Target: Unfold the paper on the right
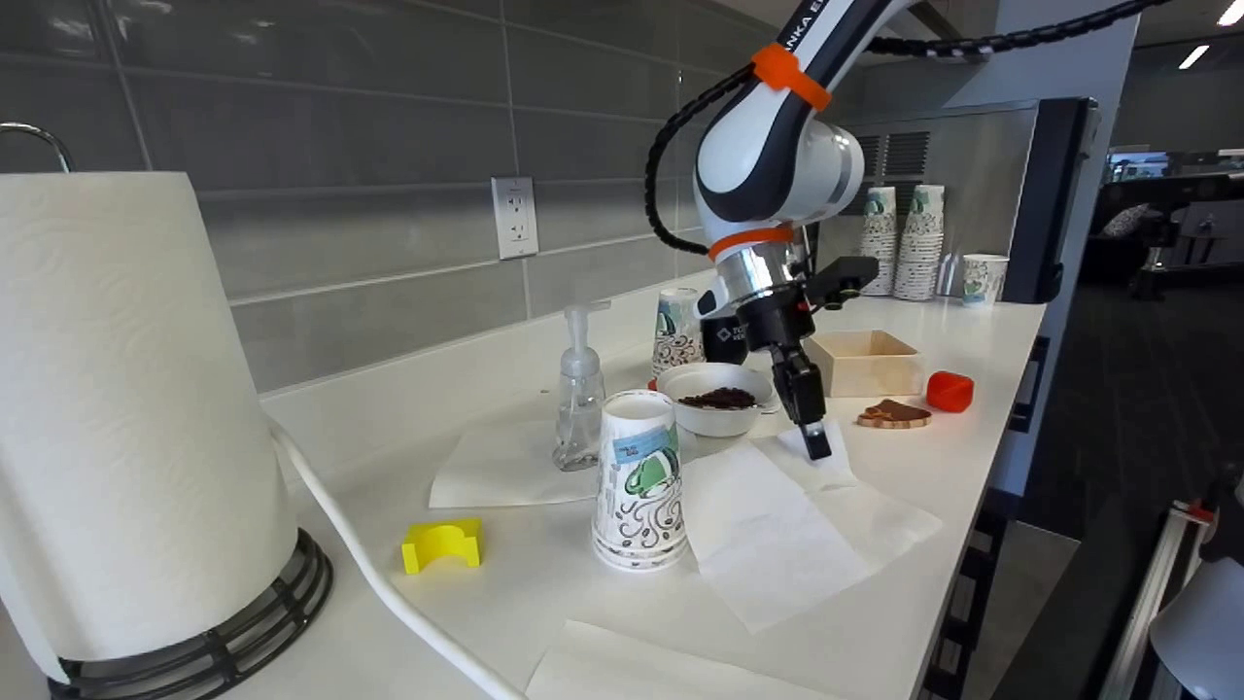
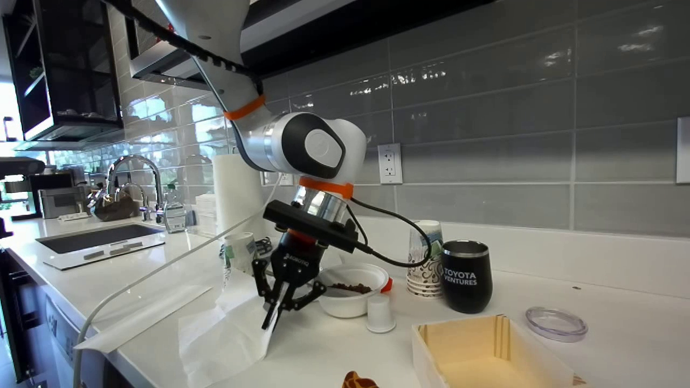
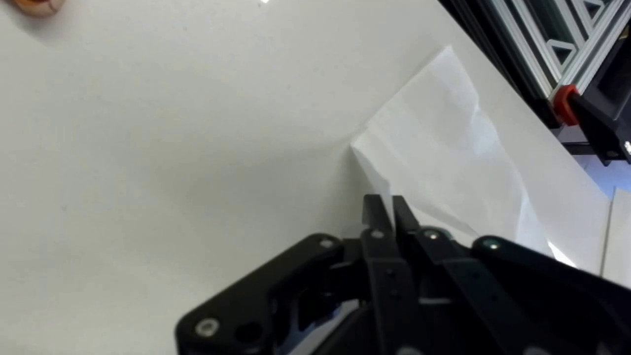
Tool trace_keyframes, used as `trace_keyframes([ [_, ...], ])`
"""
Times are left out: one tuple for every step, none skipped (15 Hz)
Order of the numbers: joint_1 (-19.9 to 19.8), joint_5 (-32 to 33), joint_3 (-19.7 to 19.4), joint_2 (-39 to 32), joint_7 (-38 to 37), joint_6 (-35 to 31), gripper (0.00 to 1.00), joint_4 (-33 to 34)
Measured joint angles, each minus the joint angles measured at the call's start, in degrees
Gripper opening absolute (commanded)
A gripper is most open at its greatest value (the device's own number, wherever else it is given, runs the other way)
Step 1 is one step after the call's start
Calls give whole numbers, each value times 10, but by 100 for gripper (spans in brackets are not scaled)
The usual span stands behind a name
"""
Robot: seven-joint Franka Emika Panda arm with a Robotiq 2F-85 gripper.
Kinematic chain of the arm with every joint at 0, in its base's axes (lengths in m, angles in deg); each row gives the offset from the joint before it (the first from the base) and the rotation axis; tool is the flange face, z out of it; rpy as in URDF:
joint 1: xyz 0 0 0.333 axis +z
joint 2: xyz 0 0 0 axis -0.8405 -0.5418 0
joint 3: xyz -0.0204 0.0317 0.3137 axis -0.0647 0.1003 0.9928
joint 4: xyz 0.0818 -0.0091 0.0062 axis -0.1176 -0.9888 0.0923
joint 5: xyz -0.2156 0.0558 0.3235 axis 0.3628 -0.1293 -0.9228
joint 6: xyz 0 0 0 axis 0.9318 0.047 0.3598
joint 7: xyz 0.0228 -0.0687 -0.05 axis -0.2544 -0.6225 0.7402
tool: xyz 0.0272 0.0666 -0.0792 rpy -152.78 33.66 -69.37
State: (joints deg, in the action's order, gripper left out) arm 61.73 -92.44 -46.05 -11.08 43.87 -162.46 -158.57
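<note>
Gripper (image 3: 388, 203): angled downward above the surface (image 1: 525, 593), its two fingers clamped together on an edge of the white paper (image 3: 438, 143).
White paper: mine at that edge, raised between my fingertips; the remainder spreads, creased, across the surface beneath and beside my gripper.
White bowl (image 2: 347, 308): just beside my gripper, toward the tiled wall (image 2: 485, 161), with small dark pieces (image 2: 353, 289) inside.
Small white cup (image 2: 380, 313): mouth down near my gripper, right by the bowl.
Paper cup stack (image 1: 639, 486): left of my gripper in an exterior view, just beside the paper; whether they touch I cannot tell.
Black tumbler (image 2: 466, 280): right of my gripper in an exterior view, lettered TOYOTA VENTURES, beside a second stack of cups (image 2: 423, 264).
Wooden box (image 1: 875, 374): right of my gripper in both exterior views, with a brown patterned slab (image 1: 894, 415) and a red piece (image 1: 950, 391) near it.
Clear pump bottle (image 1: 580, 418): upright on a white sheet (image 1: 486, 476), left of my gripper in an exterior view.
Yellow block (image 1: 442, 535): farther left of my gripper in an exterior view, between the cup stack and the paper towel roll (image 1: 136, 408).
</note>
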Motion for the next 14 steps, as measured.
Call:
trace_keyframes([
  [0,0,0,0,0,-11,47,-4],
  [0,0,0,1,1,-22,56,-8],
  [0,0,0,2,1,-32,63,-11],
  [0,0,0,4,1,-43,72,-14],
  [0,0,0,8,1,-55,78,-19],
  [0,0,0,13,1,-66,87,-23],
  [0,0,0,19,0,-77,93,-28],
  [0,0,-1,28,-5,-89,99,-35],
  [0,0,-2,38,-9,-101,100,-41],
  [0,0,-2,49,-14,-113,100,-49],
  [0,0,-2,62,-20,-123,100,-57],
  [0,0,-2,75,-25,-131,100,-65],
  [0,0,-2,88,-30,-137,100,-73],
  [0,0,-2,101,-38,-140,100,-80],
])
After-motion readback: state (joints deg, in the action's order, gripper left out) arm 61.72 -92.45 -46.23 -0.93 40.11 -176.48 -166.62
